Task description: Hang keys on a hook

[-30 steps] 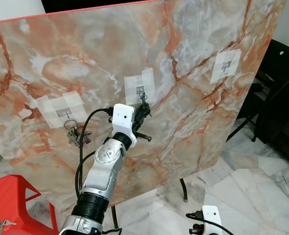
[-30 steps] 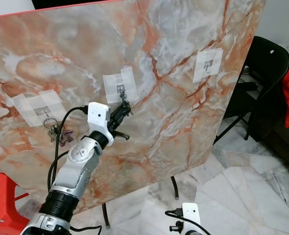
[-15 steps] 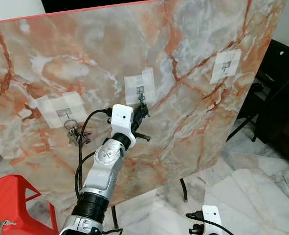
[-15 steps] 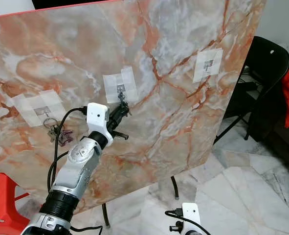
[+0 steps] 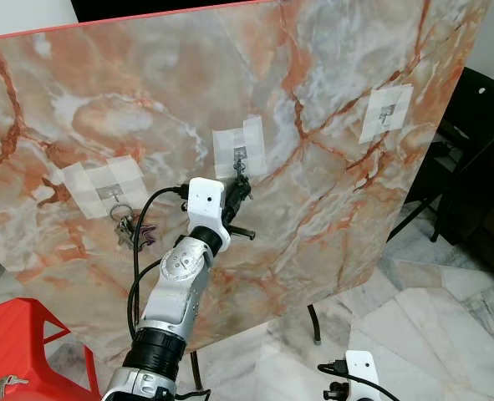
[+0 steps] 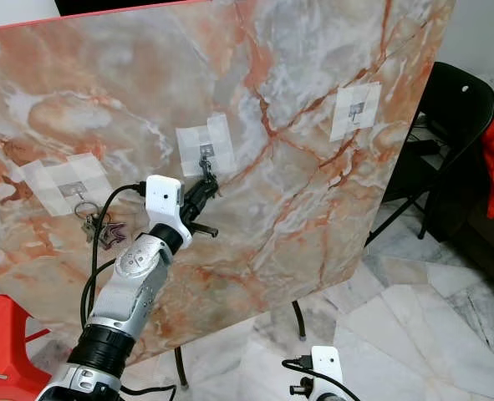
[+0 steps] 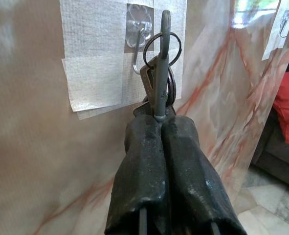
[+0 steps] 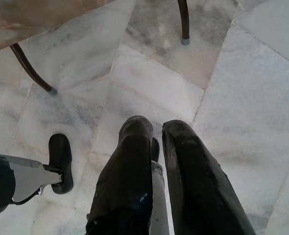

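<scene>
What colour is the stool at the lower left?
Red; the stool shows best in the left eye view.

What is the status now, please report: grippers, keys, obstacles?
Left gripper shut on keys, ring at middle hook, not yet hooked. Right gripper idle, well above floor. Another key bunch on left hook; nothing blocking.

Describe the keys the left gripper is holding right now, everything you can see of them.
The keys are a small bunch of grey metal on a thin split ring, pinched between the shut fingers of the left gripper. One flat key stands edge-on, pointing up. The ring sits right at the wire hook, taped to the marble board; whether it is threaded on cannot be told.
</scene>
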### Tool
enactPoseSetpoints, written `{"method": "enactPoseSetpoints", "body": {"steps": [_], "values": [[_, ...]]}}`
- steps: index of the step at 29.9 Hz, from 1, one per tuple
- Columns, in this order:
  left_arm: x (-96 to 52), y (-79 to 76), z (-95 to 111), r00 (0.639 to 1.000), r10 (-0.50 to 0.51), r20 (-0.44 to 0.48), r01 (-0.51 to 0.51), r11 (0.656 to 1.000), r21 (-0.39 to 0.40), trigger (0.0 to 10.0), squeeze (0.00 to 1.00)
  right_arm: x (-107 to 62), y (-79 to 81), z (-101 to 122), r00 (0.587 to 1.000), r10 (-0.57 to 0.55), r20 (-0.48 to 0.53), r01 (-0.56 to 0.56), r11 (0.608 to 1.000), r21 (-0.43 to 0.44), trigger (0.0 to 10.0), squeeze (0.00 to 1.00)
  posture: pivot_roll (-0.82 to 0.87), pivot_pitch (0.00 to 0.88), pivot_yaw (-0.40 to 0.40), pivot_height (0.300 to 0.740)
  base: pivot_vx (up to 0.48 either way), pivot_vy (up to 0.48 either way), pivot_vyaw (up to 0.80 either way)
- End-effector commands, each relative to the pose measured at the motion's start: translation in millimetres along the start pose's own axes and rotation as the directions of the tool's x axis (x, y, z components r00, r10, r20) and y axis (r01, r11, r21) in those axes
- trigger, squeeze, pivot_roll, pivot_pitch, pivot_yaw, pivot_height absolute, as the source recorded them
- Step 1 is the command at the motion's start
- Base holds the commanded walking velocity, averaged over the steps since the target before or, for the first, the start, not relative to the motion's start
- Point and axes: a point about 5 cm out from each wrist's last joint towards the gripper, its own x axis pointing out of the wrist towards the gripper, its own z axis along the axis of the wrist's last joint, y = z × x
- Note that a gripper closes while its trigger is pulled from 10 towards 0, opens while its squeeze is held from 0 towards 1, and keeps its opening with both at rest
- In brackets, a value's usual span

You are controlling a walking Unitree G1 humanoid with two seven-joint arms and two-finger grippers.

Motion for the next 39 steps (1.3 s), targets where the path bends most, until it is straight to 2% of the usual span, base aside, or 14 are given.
{"method": "enactPoseSetpoints", "body": {"steps": [1, 7, 10, 19, 21, 22, 23, 24, 26, 28, 29, 30, 31, 39], "values": [[4.9, -1.6, 4, 1.000, -0.008, 0.010, 0.008, 1.000, -0.007, 10.0, 0.00, 0.3, 0.5, 2, 1.000, 0.002, 0.003, -0.002, 1.000, 0.005, 10.0, 0.00, -0.01, 0.000, -0.011, 0.740, 0.000, 0.000, 0.00], [4.3, 1.0, 0, 1.000, 0.022, -0.011, -0.023, 0.995, -0.092, 10.0, 0.00, 0.3, 0.4, 2, 1.000, 0.002, 0.002, -0.002, 1.000, 0.003, 10.0, 0.00, -0.01, 0.000, -0.011, 0.740, 0.000, 0.000, 0.00], [3.4, 8.1, 0, 0.998, 0.068, -0.011, -0.069, 0.983, -0.171, 10.0, 0.00, 0.3, 0.3, 2, 1.000, 0.001, 0.002, -0.001, 1.000, 0.004, 10.0, 0.00, -0.01, 0.000, -0.012, 0.740, 0.000, 0.000, 0.00], [3.3, 12.2, 0, 0.997, 0.082, -0.007, -0.082, 0.976, -0.201, 10.0, 0.00, 0.3, 0.1, 2, 1.000, 0.001, 0.002, -0.001, 1.000, 0.004, 10.0, 0.00, -0.01, 0.000, -0.013, 0.740, 0.000, 0.000, 0.00], [2.9, 10.6, 0, 0.998, 0.068, -0.004, -0.067, 0.978, -0.196, 10.0, 0.32, 0.3, 0.1, 2, 1.000, 0.001, 0.002, -0.001, 1.000, 0.005, 10.0, 0.00, -0.01, 0.000, -0.013, 0.740, 0.000, 0.000, 0.00], [2.8, 10.1, 0, 0.998, 0.064, -0.002, -0.063, 0.979, -0.193, 10.0, 0.32, 0.3, 0.2, 2, 1.000, 0.001, 0.002, -0.001, 1.000, 0.005, 10.0, 0.00, -0.01, 0.000, -0.013, 0.740, 0.000, 0.000, 0.00], [2.7, 9.6, 0, 0.998, 0.061, -0.003, -0.060, 0.979, -0.194, 10.0, 0.42, 0.3, 0.2, 2, 1.000, 0.001, 0.002, -0.001, 1.000, 0.005, 10.0, 0.00, -0.01, 0.000, -0.013, 0.740, 0.000, 0.000, 0.00], [2.6, 9.2, 0, 0.998, 0.059, -0.004, -0.059, 0.979, -0.196, 10.0, 0.42, 0.3, 0.2, 2, 1.000, 0.001, 0.002, -0.001, 1.000, 0.005, 10.0, 0.00, -0.01, 0.000, -0.013, 0.740, 0.000, 0.000, 0.00], [2.3, 9.1, 1, 0.998, 0.059, 0.000, -0.058, 0.978, -0.200, 10.0, 0.29, 0.3, 0.3, 2, 1.000, 0.001, 0.002, -0.001, 1.000, 0.004, 10.0, 0.00, -0.01, 0.000, -0.012, 0.740, 0.000, 0.000, 0.00], [1.7, 9.3, 2, 0.998, 0.060, 0.014, -0.056, 0.978, -0.202, 10.0, 0.29, 0.3, 0.3, 2, 1.000, 0.001, 0.002, -0.001, 1.000, 0.004, 10.0, 0.00, -0.01, 0.000, -0.012, 0.740, 0.000, 0.000, 0.00], [1.1, 9.8, 5, 0.998, 0.062, 0.028, -0.055, 0.978, -0.202, 10.0, 0.24, 0.3, 0.3, 2, 1.000, 0.001, 0.002, -0.001, 1.000, 0.005, 10.0, 0.00, -0.01, 0.000, -0.011, 0.740, 0.000, 0.000, 0.00], [0.6, 9.9, 6, 0.997, 0.058, 0.040, -0.049, 0.978, -0.205, 10.0, 0.08, 0.3, 0.3, 2, 1.000, 0.001, 0.002, -0.001, 1.000, 0.005, 10.0, 0.00, -0.01, 0.000, -0.011, 0.740, 0.000, 0.000, 0.00], [0.4, 9.7, 8, 0.997, 0.054, 0.048, -0.043, 0.977, -0.210, 10.0, 0.00, 0.3, 0.3, 2, 1.000, 0.001, 0.002, -0.001, 1.000, 0.005, 10.0, 0.00, -0.01, 0.000, -0.011, 0.740, 0.000, 0.000, 0.00], [-6.4, 10.0, 12, 0.995, 0.037, 0.090, -0.017, 0.975, -0.220, 10.0, 0.00, 0.3, 0.4, 2, 1.000, 0.002, 0.003, -0.002, 1.000, 0.006, 10.0, 0.00, -0.01, 0.000, -0.011, 0.740, 0.000, 0.000, 0.00]]}}
